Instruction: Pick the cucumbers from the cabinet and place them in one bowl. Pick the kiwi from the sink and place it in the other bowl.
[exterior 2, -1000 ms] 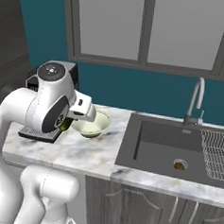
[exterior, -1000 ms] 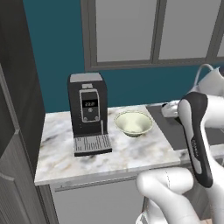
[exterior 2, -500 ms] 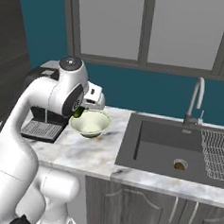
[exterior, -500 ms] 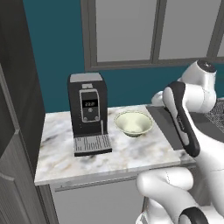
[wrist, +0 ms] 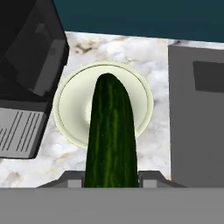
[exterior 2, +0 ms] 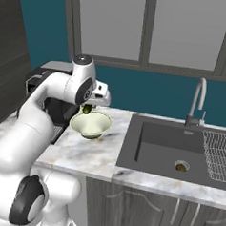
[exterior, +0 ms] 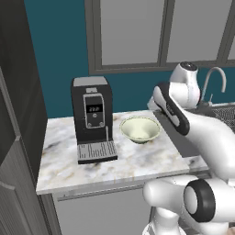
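Observation:
My gripper [exterior 2: 88, 107] is shut on a dark green cucumber [wrist: 109, 135], which hangs upright just above the cream-yellowish bowl [exterior 2: 90, 124]. In the hand view the cucumber points down at the middle of the bowl [wrist: 65, 100], whose inside holds nothing. From the left base camera the bowl [exterior: 140, 129] stands on the marble counter right of the coffee machine, with my arm's forearm reaching over its right side. The dark grey sink [exterior 2: 170, 143] lies to the right of the bowl. The tall cabinet [exterior: 16, 137] stands at the far left. The kiwi lies at the drain of the sink. The second cucumber and the blue-teal bowl are out of view.
A black coffee machine [exterior: 92, 118] stands close to the bowl's left. The chrome tap [exterior 2: 198, 99] rises behind the sink and a wire rack [exterior 2: 219, 156] lies at its right. The sink's edge [wrist: 197, 113] runs near the bowl. Windows [exterior 2: 149, 26] back the counter.
My arm has shifted a little to the right over the counter, carrying the cucumber to a spot above the cream bowl. The bowl and the coffee machine have stayed put.

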You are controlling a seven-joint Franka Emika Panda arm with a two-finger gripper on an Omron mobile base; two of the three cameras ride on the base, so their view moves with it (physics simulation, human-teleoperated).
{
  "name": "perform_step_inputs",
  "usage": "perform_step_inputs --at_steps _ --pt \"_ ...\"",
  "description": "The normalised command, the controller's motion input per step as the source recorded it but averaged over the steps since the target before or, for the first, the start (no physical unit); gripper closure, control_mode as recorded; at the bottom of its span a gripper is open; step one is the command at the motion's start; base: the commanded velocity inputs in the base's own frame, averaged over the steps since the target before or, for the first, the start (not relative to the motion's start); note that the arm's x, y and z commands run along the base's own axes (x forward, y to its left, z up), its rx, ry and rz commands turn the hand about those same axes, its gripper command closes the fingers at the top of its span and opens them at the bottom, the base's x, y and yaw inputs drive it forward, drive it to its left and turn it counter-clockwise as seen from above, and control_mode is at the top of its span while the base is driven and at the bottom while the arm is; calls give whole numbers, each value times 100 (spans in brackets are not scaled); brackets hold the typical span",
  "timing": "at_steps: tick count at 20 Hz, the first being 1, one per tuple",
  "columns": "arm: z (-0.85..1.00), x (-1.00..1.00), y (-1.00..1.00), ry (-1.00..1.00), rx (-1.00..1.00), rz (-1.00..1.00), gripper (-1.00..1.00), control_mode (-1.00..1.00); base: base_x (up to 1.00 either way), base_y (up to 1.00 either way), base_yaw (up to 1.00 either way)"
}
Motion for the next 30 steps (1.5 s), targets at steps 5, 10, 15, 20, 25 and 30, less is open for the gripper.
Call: perform_step_inputs --at_steps 5,10,15,20,25,30 --pt "-56 38 27 5 -16 2 100 -100 0 0 0" --pt "-34 30 10 -1 -1 0 100 -100 0 0 0" --pt "-28 20 0 -3 0 0 100 -100 0 0 0" --pt "-38 13 0 -4 0 0 100 -100 0 0 0" --pt "-51 9 0 0 0 0 100 -100 0 0 0" --pt "-47 17 0 0 0 0 100 -100 0 0 0"
